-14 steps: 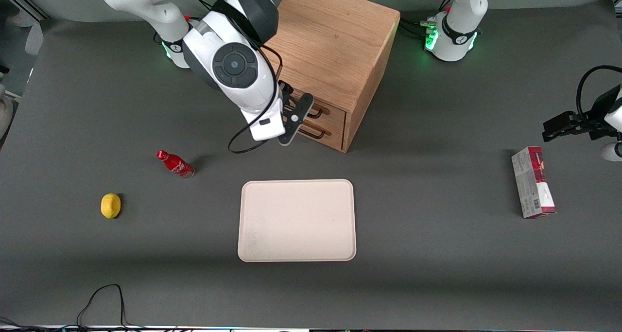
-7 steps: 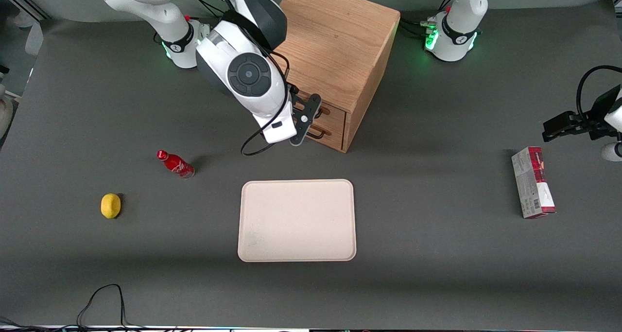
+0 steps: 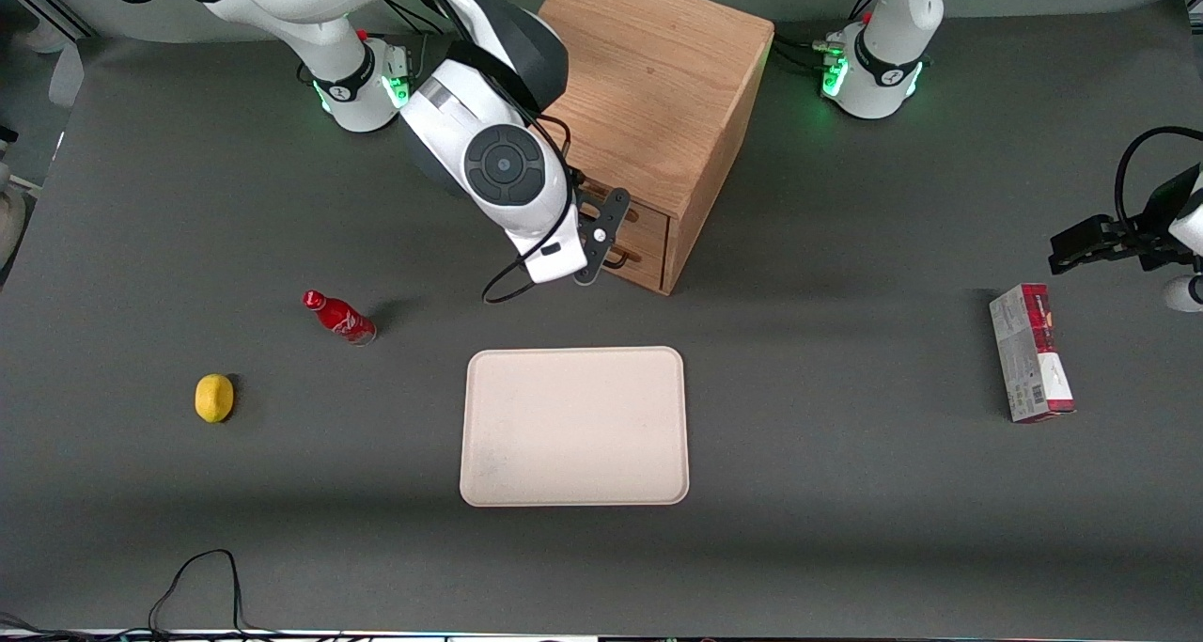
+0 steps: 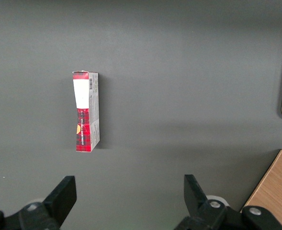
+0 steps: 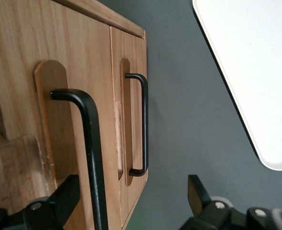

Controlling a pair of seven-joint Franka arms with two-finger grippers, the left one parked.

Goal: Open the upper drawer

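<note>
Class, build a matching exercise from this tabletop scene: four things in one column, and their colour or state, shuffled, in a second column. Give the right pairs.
1. lemon
2. bottle
3. tray
4. upper drawer, with the gripper in front of it

A. cream, nothing on it
B. shut
C. yellow
D. red

Pairs: 1-C, 2-D, 3-A, 4-B

You have a cream tray (image 3: 574, 426), red bottle (image 3: 339, 317), lemon (image 3: 214, 398) and red carton (image 3: 1031, 352) on the grey table (image 3: 846, 492)

cabinet (image 3: 648, 87): one
drawers: two, upper drawer (image 5: 78, 120), lower drawer (image 5: 131, 115)
tray (image 3: 574, 426): one
bottle (image 3: 339, 317): one
lemon (image 3: 214, 398): one
carton (image 3: 1030, 352): one
grippers (image 5: 131, 203): two, one sitting at the upper drawer
</note>
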